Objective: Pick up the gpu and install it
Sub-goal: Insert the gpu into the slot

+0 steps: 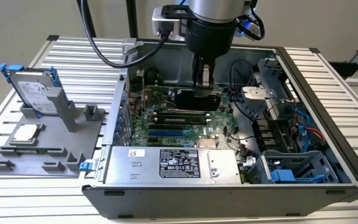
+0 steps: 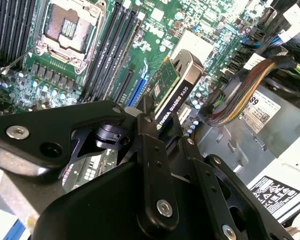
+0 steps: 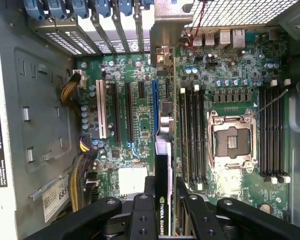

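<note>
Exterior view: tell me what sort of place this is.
Probably a robot test bench for computer assembly: an open computer case on a slatted metal table, a grey parts fixture, and the gripper holding the gpu.

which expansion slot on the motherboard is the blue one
The long blue slot directly beside the gpu held edge-on in the jaws; the neighbouring slots are black or white.

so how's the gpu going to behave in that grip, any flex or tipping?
Probably stiff: the gpu is a flat board backed by a black cooler block. The pincer grips one thin edge, so it could pivot if nudged sideways. Likely fragile where it meets the motherboard slots.
</note>
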{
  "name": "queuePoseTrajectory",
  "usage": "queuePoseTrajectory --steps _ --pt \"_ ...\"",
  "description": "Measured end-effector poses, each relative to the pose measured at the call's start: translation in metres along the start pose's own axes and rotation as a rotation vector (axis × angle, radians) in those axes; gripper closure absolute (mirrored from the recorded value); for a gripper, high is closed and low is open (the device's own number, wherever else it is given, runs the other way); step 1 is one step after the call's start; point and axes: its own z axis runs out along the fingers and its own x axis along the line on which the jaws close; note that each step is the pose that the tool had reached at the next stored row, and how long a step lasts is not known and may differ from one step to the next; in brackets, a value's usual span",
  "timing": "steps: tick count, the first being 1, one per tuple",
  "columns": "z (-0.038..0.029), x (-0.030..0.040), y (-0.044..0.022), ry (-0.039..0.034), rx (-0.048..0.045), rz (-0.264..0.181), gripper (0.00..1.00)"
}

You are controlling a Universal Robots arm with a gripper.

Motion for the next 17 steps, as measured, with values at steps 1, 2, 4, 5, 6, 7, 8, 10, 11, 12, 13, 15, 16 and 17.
queuePoseTrajectory --steps 1,2,4,5,6,7,8,10,11,12,13,15,16,17 --pt "0.0005 0.0 0.0 0.0 0.0 0.0 1.0" --pt "0.001 0.0 0.0 0.0 0.0 0.0 1.0" --pt "0.0019 0.0 0.0 0.0001 0.0 0.0 1.0" --pt "0.0023 0.0 0.0 0.0002 0.0 0.0 1.0" --pt "0.0028 0.0 0.0 0.0002 0.0 0.0 1.0" --pt "0.0032 0.0 0.0 0.0002 0.0 0.0 1.0" --pt "0.0037 0.0 0.0 0.0002 0.0001 0.0 1.0" --pt "0.0046 0.0001 0.0 0.0004 0.0001 0.0 1.0" --pt "0.005 0.0001 0.0 0.0004 0.0 0.0 1.0" --pt "0.0054 0.0001 0.0 0.0005 0.0001 0.0 1.0" --pt "0.0058 0.0001 0.0001 0.0006 0.0001 0.0 1.0" --pt "0.0067 0.0001 0.0001 0.0007 0.0001 0.0 1.0" --pt "0.0071 0.0001 0.0001 0.0008 0.0 0.0 1.0" --pt "0.0075 0.0001 0.0001 0.0008 0.0001 0.0 1.0"
